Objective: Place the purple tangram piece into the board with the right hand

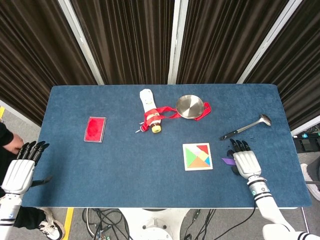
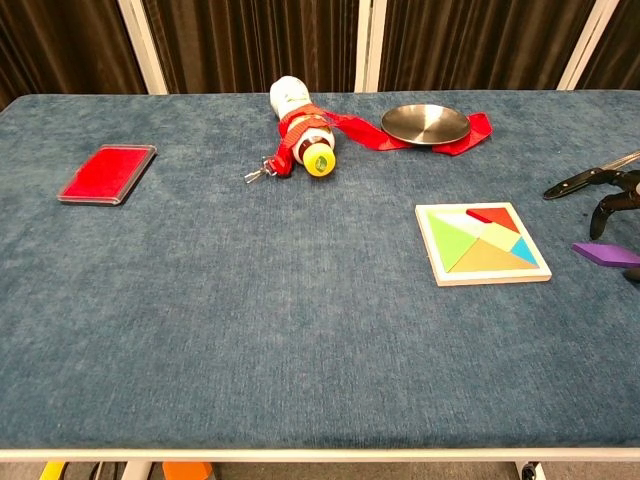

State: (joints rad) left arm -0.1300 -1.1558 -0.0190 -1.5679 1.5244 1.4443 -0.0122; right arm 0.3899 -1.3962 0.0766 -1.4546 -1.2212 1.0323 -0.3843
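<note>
Blue cloth table (image 1: pixel 125 155), dark curtains (image 1: pixel 130 40) behind, white posts (image 1: pixel 175 40)

The head view is looking steeply down from high above, taking in the whole blue table (image 1: pixel 125 150), the curtains at 12 o'clock and floor at either side. The chest view is sitting low at the near edge, facing across the table (image 2: pixel 250 330) toward the curtains, much closer. Both are sharing the tangram board (image 1: pixel 197 156) (image 2: pixel 481 243) and red case (image 1: pixel 95 129) (image 2: pixel 107 173).
</note>
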